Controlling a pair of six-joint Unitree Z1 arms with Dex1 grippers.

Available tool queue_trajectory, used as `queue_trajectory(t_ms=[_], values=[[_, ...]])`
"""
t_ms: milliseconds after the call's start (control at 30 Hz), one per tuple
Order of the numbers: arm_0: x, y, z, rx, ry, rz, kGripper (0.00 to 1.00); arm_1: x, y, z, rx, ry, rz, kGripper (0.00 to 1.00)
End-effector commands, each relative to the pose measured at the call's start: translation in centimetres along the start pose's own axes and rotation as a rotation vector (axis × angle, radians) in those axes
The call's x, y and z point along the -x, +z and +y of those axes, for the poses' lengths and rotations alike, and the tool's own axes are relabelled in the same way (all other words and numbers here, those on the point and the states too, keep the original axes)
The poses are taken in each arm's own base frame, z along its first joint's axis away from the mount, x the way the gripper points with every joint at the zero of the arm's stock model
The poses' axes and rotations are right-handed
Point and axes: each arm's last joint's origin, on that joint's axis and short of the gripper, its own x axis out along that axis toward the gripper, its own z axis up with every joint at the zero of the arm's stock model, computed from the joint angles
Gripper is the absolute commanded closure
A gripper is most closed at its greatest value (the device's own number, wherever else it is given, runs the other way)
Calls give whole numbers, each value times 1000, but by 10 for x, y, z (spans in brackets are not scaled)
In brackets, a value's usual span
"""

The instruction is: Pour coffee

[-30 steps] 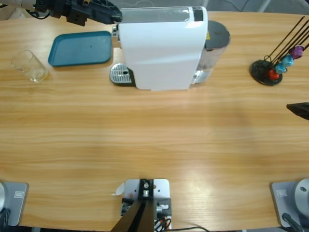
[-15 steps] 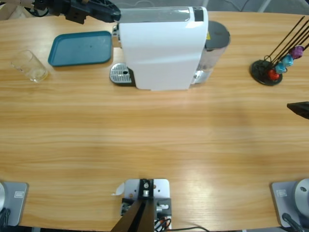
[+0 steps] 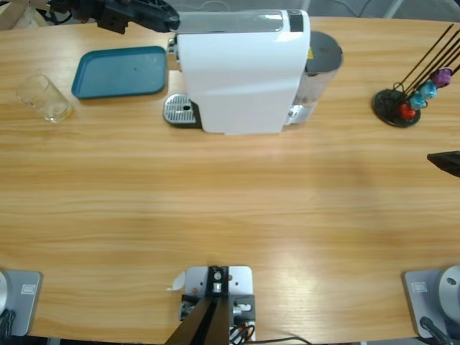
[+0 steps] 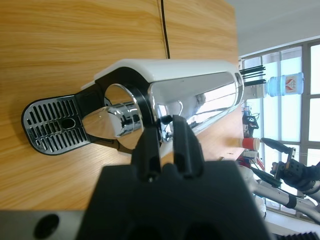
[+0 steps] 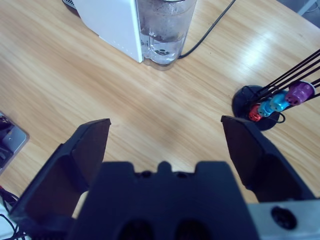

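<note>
Two hands, left hand (image 4: 167, 131) pinched narrow at machine (image 4: 165, 90), right hand (image 5: 167, 145) wide.

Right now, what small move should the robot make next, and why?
Probably keep the left pincer at the white machine and lift open its top lever: the pincer is already beside it, though the glass stands beyond the blue tray and nothing sits on the drip grille to catch coffee.

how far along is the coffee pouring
Early. Done: nothing visible; the glass stands apart from the machine, left of the blue tray, and the drip tray is bare. In hand: the left gripper, jaws nearly together, is at the machine's top lever. The right gripper hangs open over bare table. Left: glass under the spout, brew, pour.
</note>
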Motion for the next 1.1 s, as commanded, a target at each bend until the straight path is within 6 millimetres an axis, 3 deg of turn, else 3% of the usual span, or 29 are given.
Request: queue_trajectory(t_ms=[33,133,300,367,467,533,567,667,733,833,933,1000,1100], values=[[21,14,-54,-107,-164,-56,1000,-6,-1,0,-5,-15,35,0],[27,18,-69,-135,-211,-69,1000,-6,-2,0,-5,-15,35,0],[26,18,-71,-169,-195,-87,1000,-9,1,0,-4,-15,49,0],[19,12,-75,-310,-195,-78,724,-10,1,0,-3,-23,56,0],[13,-1,-84,-620,-206,-72,657,-12,3,-1,-6,-43,65,0],[10,-12,-93,-837,-162,-107,192,-12,3,0,-9,-32,70,0],[9,-14,-94,-936,-99,-139,62,-11,3,0,-10,-30,66,0],[12,-15,-92,-950,-25,-152,23,-4,-5,-2,-55,-58,14,0],[19,-19,-89,-984,17,-120,0,-6,-22,-2,117,-64,-128,0],[36,-30,-82,-1062,157,-113,0,-8,-24,1,-18,15,-235,0],[66,-47,-71,-1136,218,-128,0,-20,-10,-2,-137,9,-148,0],[88,-63,-59,-1162,232,-135,0,-9,3,-6,-212,-12,-153,0],[105,-83,-41,-1137,235,-132,0,0,12,-11,-289,-49,-83,0]])
